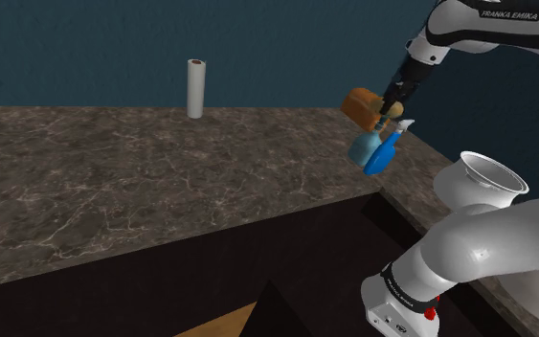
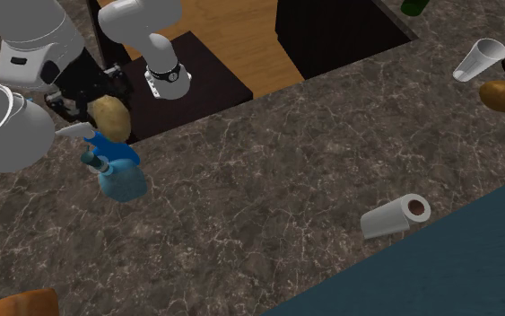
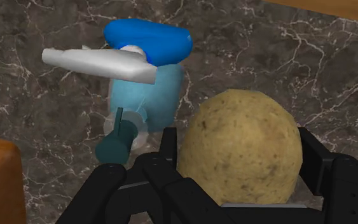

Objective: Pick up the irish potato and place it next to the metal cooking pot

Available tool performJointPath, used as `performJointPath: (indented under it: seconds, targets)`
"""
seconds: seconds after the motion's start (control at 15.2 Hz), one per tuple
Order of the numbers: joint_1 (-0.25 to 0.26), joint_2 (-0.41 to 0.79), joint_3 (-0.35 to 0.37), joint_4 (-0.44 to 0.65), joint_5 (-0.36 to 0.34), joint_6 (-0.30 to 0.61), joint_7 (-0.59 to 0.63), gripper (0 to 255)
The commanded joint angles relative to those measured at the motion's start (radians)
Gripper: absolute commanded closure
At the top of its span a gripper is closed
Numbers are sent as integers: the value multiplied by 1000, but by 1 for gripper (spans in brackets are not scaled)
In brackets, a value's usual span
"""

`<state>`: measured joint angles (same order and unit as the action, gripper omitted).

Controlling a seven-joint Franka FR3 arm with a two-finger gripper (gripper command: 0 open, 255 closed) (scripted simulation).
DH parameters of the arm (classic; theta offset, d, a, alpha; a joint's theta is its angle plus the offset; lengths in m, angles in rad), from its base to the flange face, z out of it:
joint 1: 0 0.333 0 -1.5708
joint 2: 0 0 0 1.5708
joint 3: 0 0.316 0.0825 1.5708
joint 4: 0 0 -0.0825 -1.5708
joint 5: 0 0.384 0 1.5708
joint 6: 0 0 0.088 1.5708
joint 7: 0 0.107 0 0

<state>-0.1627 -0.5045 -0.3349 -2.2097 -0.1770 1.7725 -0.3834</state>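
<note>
- Step in hand: the carry. The hand (image 3: 238,159) is clenched on the potato (image 2: 109,115), one black finger on each flank, as the wrist view shows.
- Where it is: the potato hangs clear of the surface (image 2: 268,179), next to a blue spray bottle (image 2: 116,169) standing upright. The pot (image 2: 13,144) stands just beside, toward the second exterior view's left.
- Next move, as I judge it: lower onto bare surface near the pot's wall, clear of the bottle and its trigger, then let go. Room looks tight, and a potato dropped from height may roll.
- Look of the potato: a rounded, lumpy oval with dull tan skin, speckled darker, wide enough to fill the gap between the fingers.
- The pot is drawn pale grey, with a flared rim.
</note>
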Motion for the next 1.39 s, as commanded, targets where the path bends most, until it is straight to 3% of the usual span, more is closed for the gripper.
performJointPath:
  seconds: [0.0, 0.79, 1.32]
  targets:
    - [-20, -18, -35, -7, -20, -5, -48, 255]
    - [-115, -34, -267, 45, -120, -24, -342, 255]
    - [-122, -35, -291, -59, -137, 81, -336, 255]
